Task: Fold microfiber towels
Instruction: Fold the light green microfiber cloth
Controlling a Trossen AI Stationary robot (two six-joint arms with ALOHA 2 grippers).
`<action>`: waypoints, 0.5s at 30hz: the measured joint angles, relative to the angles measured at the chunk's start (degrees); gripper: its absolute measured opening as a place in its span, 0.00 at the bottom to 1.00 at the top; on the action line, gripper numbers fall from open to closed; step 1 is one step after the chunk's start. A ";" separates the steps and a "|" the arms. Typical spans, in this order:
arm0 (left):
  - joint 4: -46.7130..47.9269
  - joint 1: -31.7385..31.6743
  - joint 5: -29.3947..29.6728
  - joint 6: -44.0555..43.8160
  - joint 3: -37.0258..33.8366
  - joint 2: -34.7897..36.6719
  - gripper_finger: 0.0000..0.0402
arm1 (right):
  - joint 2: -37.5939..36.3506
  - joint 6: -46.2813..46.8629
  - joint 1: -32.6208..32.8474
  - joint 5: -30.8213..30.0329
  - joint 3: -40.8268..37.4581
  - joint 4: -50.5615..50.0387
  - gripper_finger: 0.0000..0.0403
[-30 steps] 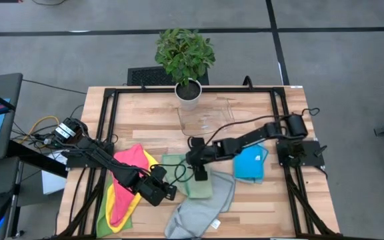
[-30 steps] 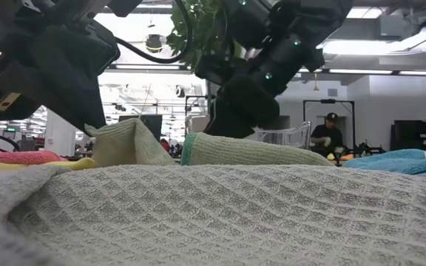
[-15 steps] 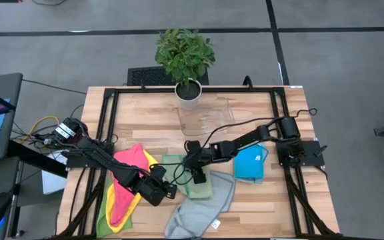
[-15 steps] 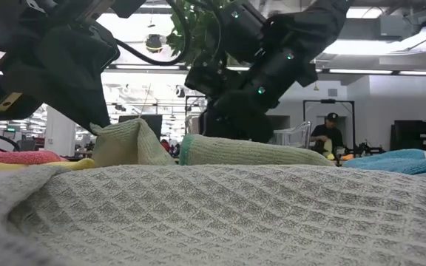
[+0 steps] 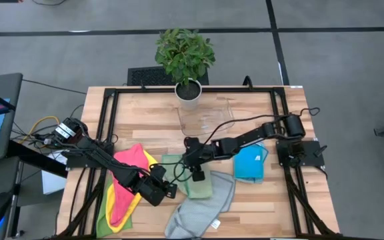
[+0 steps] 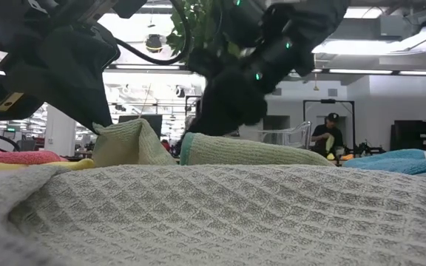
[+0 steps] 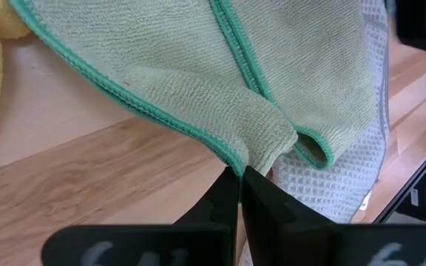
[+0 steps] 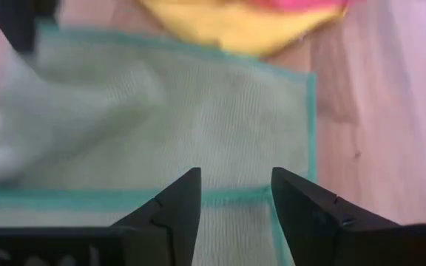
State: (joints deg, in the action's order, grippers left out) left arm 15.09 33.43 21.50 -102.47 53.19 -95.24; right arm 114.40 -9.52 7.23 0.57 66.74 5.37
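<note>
Nubby cloth green towel (image 7: 198, 66), wood table (image 5: 245, 200)

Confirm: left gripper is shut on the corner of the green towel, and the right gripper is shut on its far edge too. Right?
Half right. The left gripper is shut on the green towel's corner, but the right gripper is open: the right wrist view shows its fingers spread apart over the cloth, gripping nothing.

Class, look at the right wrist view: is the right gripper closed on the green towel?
No: the right gripper hangs open above the green towel, holding nothing.
</note>
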 joint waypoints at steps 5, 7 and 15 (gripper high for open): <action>0.00 0.00 0.03 0.01 0.00 0.00 0.00 | 3.16 -0.89 -0.52 0.45 -0.07 0.50 0.47; 0.02 0.00 -0.02 0.01 0.00 0.00 0.00 | 3.29 -0.90 -0.93 0.61 -0.11 0.35 0.46; 0.00 0.00 -0.04 0.01 0.00 0.00 0.00 | 3.03 -0.66 -2.45 1.49 -0.07 0.69 0.45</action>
State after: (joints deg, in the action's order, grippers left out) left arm 15.09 33.43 21.45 -102.45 53.19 -95.24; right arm 117.43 -10.18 4.78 2.06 66.67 6.07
